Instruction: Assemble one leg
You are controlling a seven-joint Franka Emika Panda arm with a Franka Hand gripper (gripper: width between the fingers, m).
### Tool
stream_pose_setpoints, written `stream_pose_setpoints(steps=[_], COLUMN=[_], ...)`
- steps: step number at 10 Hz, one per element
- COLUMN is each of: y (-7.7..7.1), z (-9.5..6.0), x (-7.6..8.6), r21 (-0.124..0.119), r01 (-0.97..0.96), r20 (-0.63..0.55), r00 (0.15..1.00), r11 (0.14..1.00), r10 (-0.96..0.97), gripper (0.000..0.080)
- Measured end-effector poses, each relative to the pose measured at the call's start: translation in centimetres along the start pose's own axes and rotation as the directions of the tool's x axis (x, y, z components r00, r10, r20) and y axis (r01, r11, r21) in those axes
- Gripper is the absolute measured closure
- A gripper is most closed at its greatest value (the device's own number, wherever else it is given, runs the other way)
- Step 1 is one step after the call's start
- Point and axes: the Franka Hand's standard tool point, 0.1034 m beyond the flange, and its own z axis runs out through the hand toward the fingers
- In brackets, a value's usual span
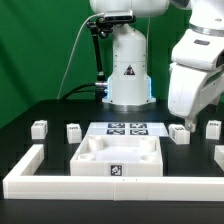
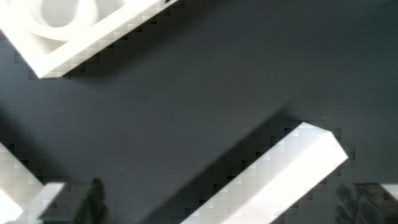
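At the exterior view's right, arm (image 1: 196, 70) stooped near leg (image 1: 180, 133) — tool (image 2: 217, 203) spread apart, empty.

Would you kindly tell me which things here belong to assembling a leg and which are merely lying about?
For the job: the four legs, the square tray-like part, the open gripper.
Just lying about: the marker board, the U-shaped border wall.

Four legs (image 1: 40, 128), perhaps; one square tray (image 1: 95, 168); one border wall (image 1: 60, 184); one marker board (image 1: 127, 128).
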Motion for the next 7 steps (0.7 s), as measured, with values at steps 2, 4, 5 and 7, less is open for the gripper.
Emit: stream_pose_setpoints(steps=[2,4,5,7], y=[0.00,0.01,0.01,0.03], z=[0.00,0.03,0.03,0.05], x=[0.00,-0.02,-0.03,-0.06], r21=[0.000,0.000,0.000,0.000], r01=[0.000,0.000,0.000,-0.001], r20=[0.000,0.000,0.000,0.000], r00=[1.000,1.000,1.000,1.000], r11=[1.000,1.000,1.000,1.000], r10=[0.000,0.000,0.000,0.001], gripper=[0.0150,0.0150,0.0150,0.0150])
